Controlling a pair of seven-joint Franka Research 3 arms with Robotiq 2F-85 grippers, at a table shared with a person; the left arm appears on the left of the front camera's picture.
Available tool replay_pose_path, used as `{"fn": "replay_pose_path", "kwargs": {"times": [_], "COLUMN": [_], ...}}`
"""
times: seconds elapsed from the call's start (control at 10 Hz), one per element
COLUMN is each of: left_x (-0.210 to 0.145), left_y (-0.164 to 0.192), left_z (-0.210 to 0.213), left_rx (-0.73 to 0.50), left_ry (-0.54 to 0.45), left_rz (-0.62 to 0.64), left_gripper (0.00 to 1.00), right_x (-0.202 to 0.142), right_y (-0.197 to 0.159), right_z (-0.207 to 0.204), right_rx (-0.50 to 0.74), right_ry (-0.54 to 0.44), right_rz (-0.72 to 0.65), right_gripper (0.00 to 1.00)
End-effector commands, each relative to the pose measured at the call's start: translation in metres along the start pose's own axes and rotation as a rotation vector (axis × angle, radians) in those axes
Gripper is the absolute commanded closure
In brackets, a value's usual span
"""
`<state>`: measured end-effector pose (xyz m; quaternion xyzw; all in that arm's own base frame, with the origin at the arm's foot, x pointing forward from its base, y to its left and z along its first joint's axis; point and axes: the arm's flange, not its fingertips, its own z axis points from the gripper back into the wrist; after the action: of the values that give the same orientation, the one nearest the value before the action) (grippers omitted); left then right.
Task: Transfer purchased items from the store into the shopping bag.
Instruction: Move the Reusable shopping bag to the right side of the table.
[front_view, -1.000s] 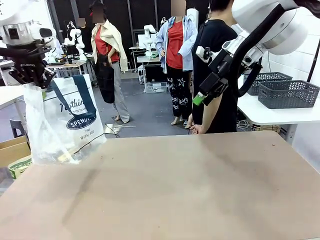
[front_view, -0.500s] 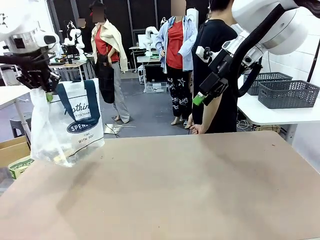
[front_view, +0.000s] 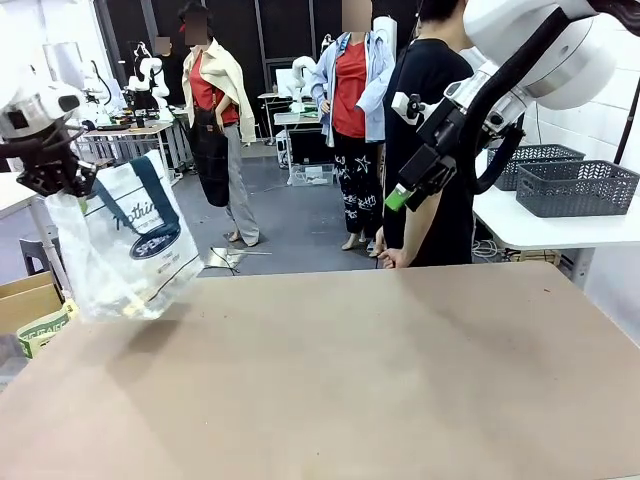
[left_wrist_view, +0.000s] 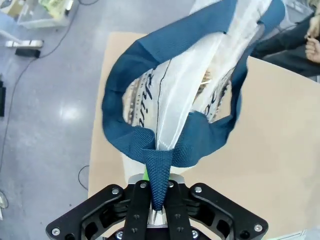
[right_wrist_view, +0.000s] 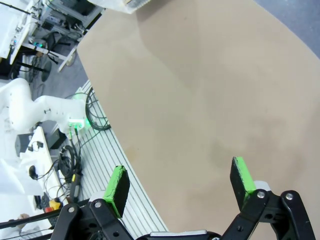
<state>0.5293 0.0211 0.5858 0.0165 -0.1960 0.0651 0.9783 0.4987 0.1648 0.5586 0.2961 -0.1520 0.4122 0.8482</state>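
Note:
The shopping bag (front_view: 125, 240), translucent white with navy handles and an oval logo, hangs tilted over the table's far left corner. My left gripper (front_view: 52, 168) is shut on its navy strap (left_wrist_view: 157, 175), which loops away from the jaws in the left wrist view. The bag's mouth (left_wrist_view: 190, 95) is pulled narrow below it. Small yellowish purchased items (front_view: 128, 300) show dimly through the bag's bottom. My right gripper (front_view: 400, 195) is held high above the table's near side, open with nothing between its green pads (right_wrist_view: 119, 182), above the bare tabletop (right_wrist_view: 200, 100).
A person in black (front_view: 432, 120) stands at the table's far edge, behind my right gripper. Dark grey lattice baskets (front_view: 575, 185) sit on a white side table at the right. A cardboard box (front_view: 28, 300) stands beyond the brown table's (front_view: 350, 380) left edge.
My left gripper has shifted down with the bag, which has swung and now hangs more tilted, its bottom slightly higher. The right arm has not moved.

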Motion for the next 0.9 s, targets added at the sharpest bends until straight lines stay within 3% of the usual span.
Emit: {"fn": "replay_pose_path", "kwargs": {"times": [0.0, 0.5, 0.8], "left_x": [-0.010, -0.048, -0.058], "left_y": [0.019, 0.053, 0.052], "left_z": [0.005, -0.010, -0.007], "left_rx": [-0.022, -0.054, -0.108], "left_ry": [-0.027, 0.037, 0.026], "left_rz": [-0.014, 0.058, 0.027], "left_gripper": [1.00, 1.00, 1.00], "right_x": [-0.001, -0.001, -0.001], "right_y": [0.001, 0.001, 0.001], "right_z": [0.001, 0.001, 0.001], "right_rx": [0.019, 0.019, 0.019], "right_ry": [-0.009, -0.009, -0.009], "right_rz": [-0.008, -0.008, -0.008], "right_gripper": [0.00, 0.00, 0.00]}}
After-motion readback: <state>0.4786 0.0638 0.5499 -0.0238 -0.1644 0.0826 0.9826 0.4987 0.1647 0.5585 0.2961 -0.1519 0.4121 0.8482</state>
